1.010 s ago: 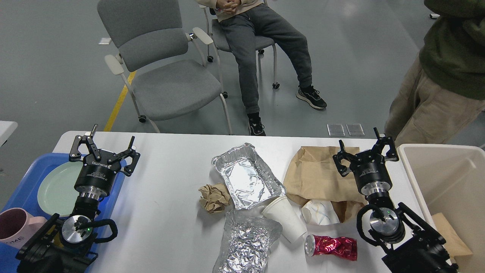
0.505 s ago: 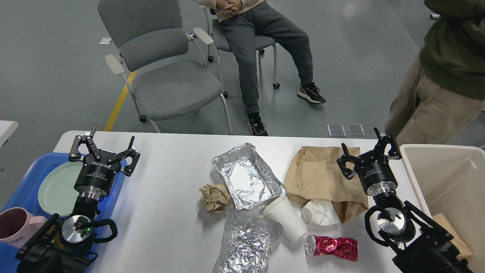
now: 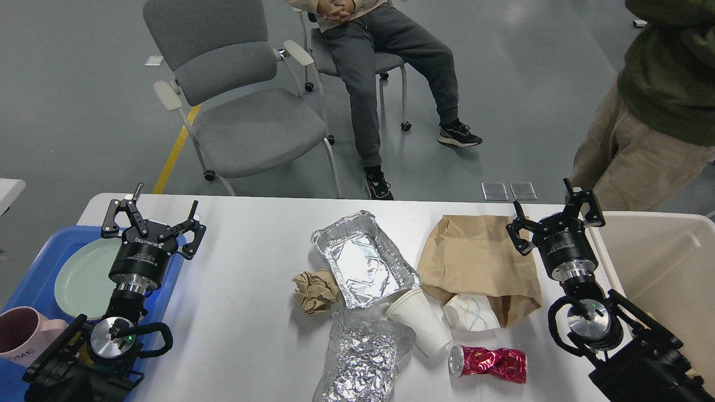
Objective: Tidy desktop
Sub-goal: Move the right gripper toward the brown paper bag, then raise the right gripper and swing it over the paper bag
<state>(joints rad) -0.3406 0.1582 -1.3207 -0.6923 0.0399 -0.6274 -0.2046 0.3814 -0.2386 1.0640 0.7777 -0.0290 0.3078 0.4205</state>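
The white desktop [image 3: 246, 234] spans the view. On it lie a foil tray [image 3: 363, 258], a crumpled brown paper ball [image 3: 315, 291], a crumpled foil sheet [image 3: 363, 357], a white paper cup [image 3: 422, 322] on its side, a crushed white cup [image 3: 472, 312], a crushed red can [image 3: 489, 363] and a brown paper bag [image 3: 477, 262]. My left gripper [image 3: 153, 215] is open and empty above the desktop's left edge, beside the blue tray. My right gripper [image 3: 553, 215] is open and empty at the bag's right edge, close to the beige bin.
A blue tray [image 3: 33, 279] at the left holds a green plate [image 3: 84, 276] and a pink mug [image 3: 19, 335]. A beige bin [image 3: 665, 273] stands at the right. A grey chair [image 3: 246, 111], a seated person [image 3: 385, 61] and a standing person [image 3: 653, 111] are beyond the table.
My right gripper has moved right and slightly away, off the paper bag toward the beige bin. My left arm has not moved. The seated person shifted a foot.
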